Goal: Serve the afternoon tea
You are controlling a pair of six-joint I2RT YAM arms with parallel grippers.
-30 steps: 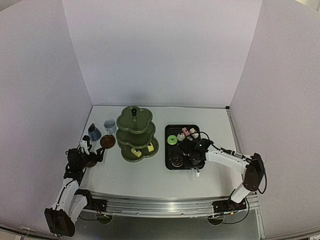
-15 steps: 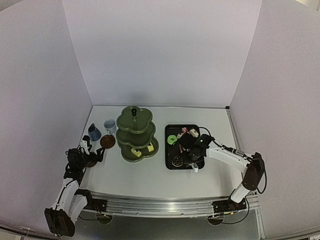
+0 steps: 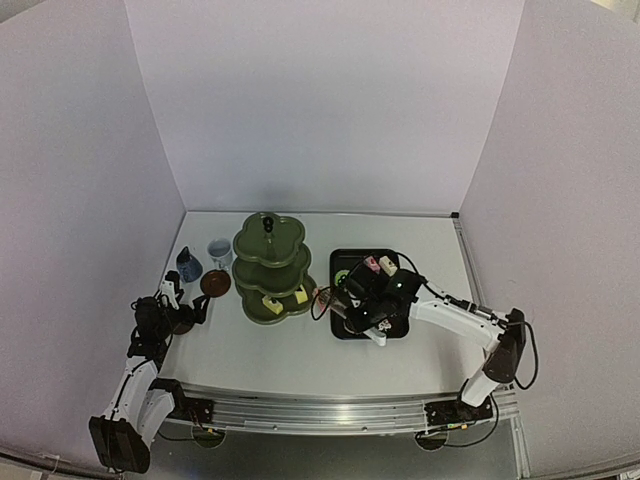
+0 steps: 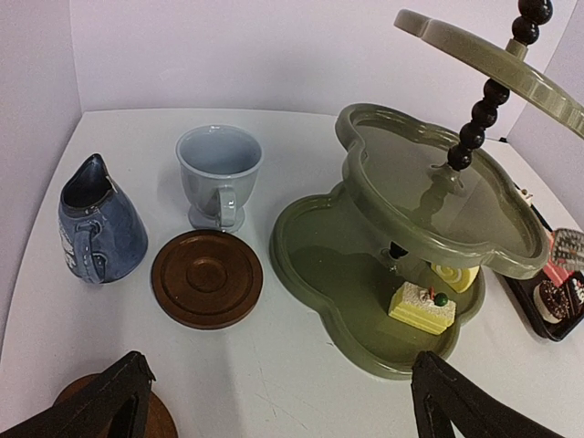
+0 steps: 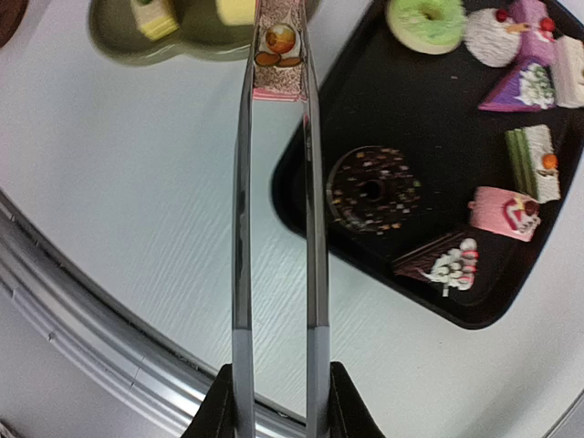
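My right gripper point(image 5: 278, 401) is shut on the white tongs point(image 5: 242, 228). Their tips pinch a small pink cake point(image 5: 278, 59) in the air between the black tray point(image 5: 301, 192) and the olive-green stand point(image 3: 268, 268). A chocolate ring point(image 5: 372, 189), a green ring point(image 5: 424, 20) and several other cakes lie on the tray. Two yellow cakes point(image 4: 422, 307) sit on the stand's bottom tier. My left gripper point(image 4: 278, 383) stands open and empty near the table's left edge. Ahead of it are a brown saucer point(image 4: 206, 277), the dark-blue jug point(image 4: 96, 228) and the pale cup point(image 4: 219, 173). A second saucer point(image 4: 160, 424) lies under it.
White walls close in the table on the left, back and right. A metal rail point(image 3: 320, 408) runs along the near edge. The stand's upper tiers point(image 4: 429, 192) overhang its bottom tier.
My right arm has swung left from the tray towards the stand, the tongs squeezed on a pink cake and lifted it off the tray. The left arm has not moved.
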